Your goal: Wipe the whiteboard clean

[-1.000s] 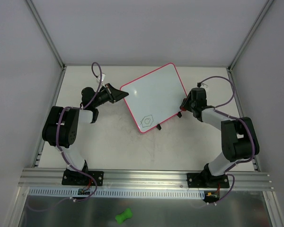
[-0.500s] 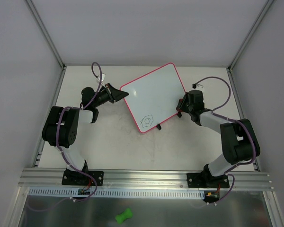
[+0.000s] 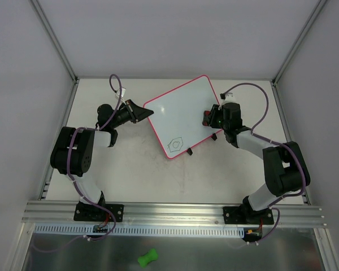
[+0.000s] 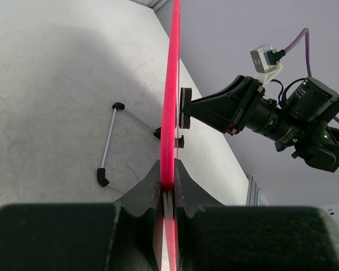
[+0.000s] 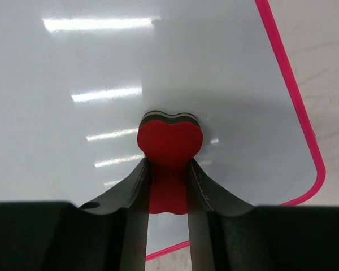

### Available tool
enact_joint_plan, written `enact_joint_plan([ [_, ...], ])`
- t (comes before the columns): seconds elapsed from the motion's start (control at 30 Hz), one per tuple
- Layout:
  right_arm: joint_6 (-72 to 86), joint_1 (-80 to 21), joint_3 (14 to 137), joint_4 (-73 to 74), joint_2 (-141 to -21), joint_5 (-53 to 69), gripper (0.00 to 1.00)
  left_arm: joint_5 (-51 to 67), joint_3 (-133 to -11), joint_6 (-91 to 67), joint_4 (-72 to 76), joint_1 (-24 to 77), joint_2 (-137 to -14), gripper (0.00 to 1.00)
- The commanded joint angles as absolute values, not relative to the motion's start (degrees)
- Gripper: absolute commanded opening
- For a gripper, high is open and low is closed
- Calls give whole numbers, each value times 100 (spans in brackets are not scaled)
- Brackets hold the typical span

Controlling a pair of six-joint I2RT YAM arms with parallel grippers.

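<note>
Our left hand (image 4: 168, 172) is closed on the pink-red frame of the whiteboard (image 3: 181, 113), pinching its left edge between both fingers. Our right hand (image 5: 168, 169) is clamped on a red eraser (image 5: 169, 138), whose dark felt face lies against the white surface near the board's right corner. The whiteboard sits skewed at the middle of the table (image 3: 130, 169), towards the far side and between our two arms. A small hexagon doodle (image 3: 174, 143) in dark marker shows near its near corner, well apart from the eraser. From the left wrist we see a thin wire leg (image 4: 108, 144) with black tips beneath the board. That edge is raised off the table. A green object (image 3: 148, 258) lies in front of the arm bases.
</note>
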State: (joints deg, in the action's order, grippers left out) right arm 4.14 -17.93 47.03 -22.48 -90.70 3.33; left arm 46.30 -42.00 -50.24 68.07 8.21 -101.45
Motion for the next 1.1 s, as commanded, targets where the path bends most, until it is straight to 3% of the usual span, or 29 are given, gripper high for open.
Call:
enact_joint_plan([
  [0.0,202,-1889,4886,-2112,-9070,318,0,4922,-4184,-4447,6741,914,-10143,0],
  [0.13,202,-1864,4966,-1785,-9202,-587,0,4922,-4175,-4465,6750,914,-10143,0],
  [0.43,1273,-1257,4703,-1600,-9360,-817,0,4931,-4149,-4438,6750,914,-10116,0],
  [0.83,1503,-1415,4588,-941,-9255,-1256,0,4939,-4149,-4438,6750,914,-10116,0],
  [1.07,1722,-1582,5071,174,-9229,-2600,0,4922,-4140,-4430,6741,914,-10107,0],
])
